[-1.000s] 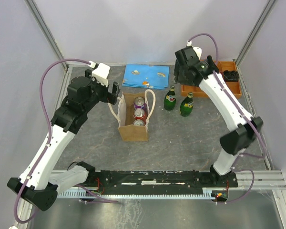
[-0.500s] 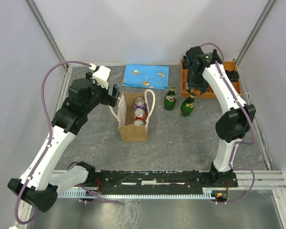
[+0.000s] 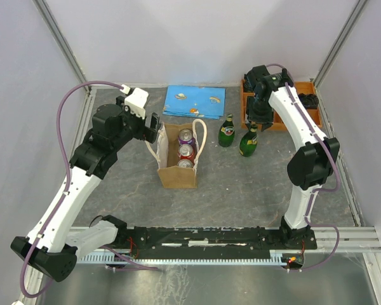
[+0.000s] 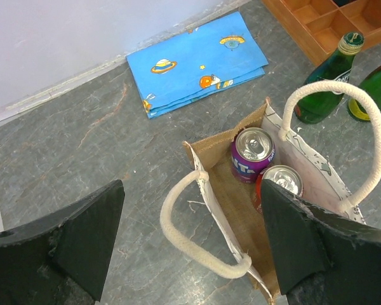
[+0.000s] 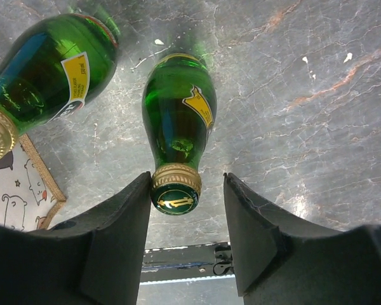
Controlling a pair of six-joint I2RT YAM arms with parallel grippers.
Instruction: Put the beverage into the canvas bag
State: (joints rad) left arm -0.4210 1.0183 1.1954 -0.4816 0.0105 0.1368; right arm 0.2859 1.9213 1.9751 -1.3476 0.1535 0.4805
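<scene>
Beverage: green glass bottle [image 5: 178, 121], pear-shaped, ribbed gold cap [image 5: 176, 190]. Upright, long axis vertical, on grey marbled tabletop [image 5: 292, 76], right of canvas bag [image 3: 178, 173] (coarse tan weave, cans [image 4: 254, 145] inside); base hidden.
Right gripper [image 5: 188, 183]: fingers apart, straddling cap, not clamped.
Left gripper [image 4: 192, 197]: wide, empty.

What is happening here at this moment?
The right tool is open, with its fingers on both sides of the cap of a green bottle, which stands upright, not yet gripped. The left tool is open beside the canvas bag, which already holds three cans. A second green bottle stands nearby.
</scene>
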